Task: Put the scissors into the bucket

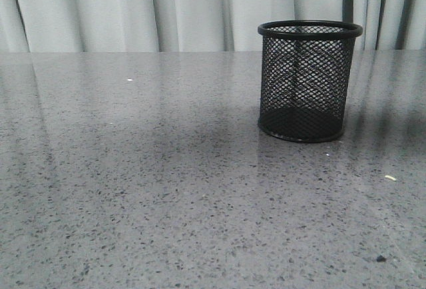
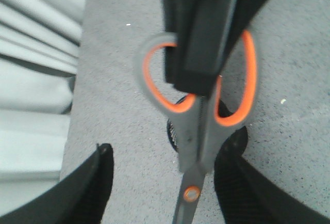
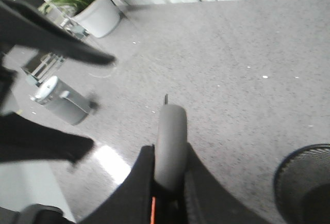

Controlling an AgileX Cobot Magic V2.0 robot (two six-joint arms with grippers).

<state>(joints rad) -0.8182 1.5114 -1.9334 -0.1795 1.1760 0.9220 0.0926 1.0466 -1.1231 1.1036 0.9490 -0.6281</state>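
Step in hand: you carry the scissors (image 2: 198,131) in the air toward the bucket (image 1: 306,79); I judge they are not yet above its mouth.
Right tool: the right tool (image 3: 167,195) is closed on the grey handle of the scissors, seen edge-on between its fingers.
Left tool: the left tool (image 2: 170,149) stands wide. Its two fingers are on either side of the blades and touch nothing.
Where the scissors are: they are lifted clear of the counter (image 1: 166,189), and the front view does not show them at all.
Where the bucket is: it stands upright and empty, toward the far edge of the counter and nearer its right edge.
How to do it well: bring the blade tips over the middle of the rim, not over the wire wall. Turn the blades downward before you lower them.
Release: let go only when the tips are inside the rim, because the cup looks light and may tip.
Left arm: keep it away from the blades, or close it only if you intend a handover.
Look of the scissors: grey handles with an orange lining in two oval loops, an orange pivot, and thin dark blades that appear closed.
Unclear: I cannot tell how high the scissors are above the counter.
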